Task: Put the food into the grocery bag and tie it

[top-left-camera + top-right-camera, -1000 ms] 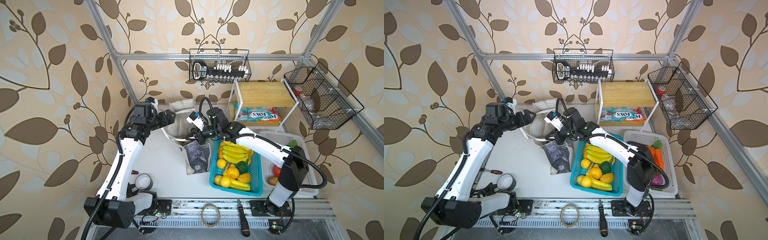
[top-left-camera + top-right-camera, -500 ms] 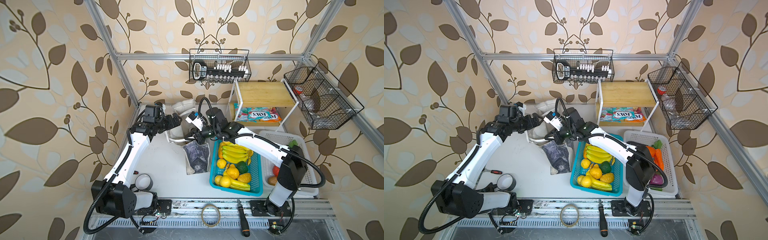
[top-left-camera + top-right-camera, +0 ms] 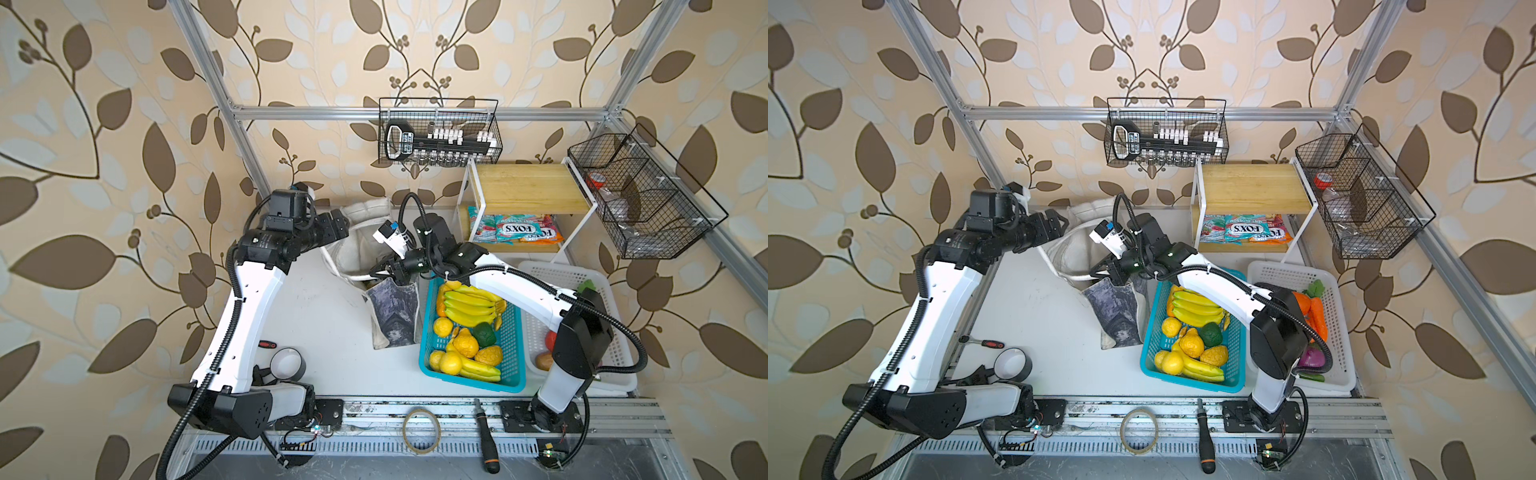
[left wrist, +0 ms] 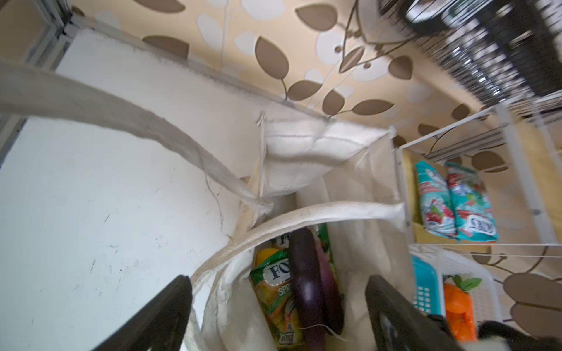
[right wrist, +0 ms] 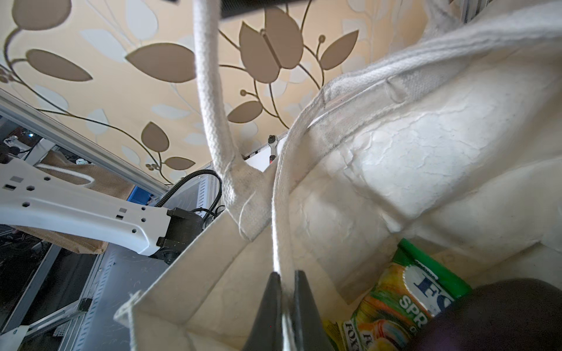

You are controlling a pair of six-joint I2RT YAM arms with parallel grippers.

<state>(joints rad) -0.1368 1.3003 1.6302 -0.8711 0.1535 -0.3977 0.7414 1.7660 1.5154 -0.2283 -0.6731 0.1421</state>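
Right wrist view: right gripper (image 5: 284, 291) pinches one strap (image 5: 281, 212) of the bag (image 5: 395, 146), just beside the basket (image 3: 469, 381), food (image 4: 273, 291) inside; left gripper (image 4: 278, 285) gapes wide, so you take the limp free strap (image 4: 121, 121) mid-length.

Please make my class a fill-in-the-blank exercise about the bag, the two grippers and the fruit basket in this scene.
The right gripper is shut on a white strap ____ of the grocery bag.
The left gripper has its jaws ____.
Inside the bag, an eggplant lies over a green-and-yellow snack ____.
The bananas lie in the ____ basket.
Missing words: handle; open; packet; blue.
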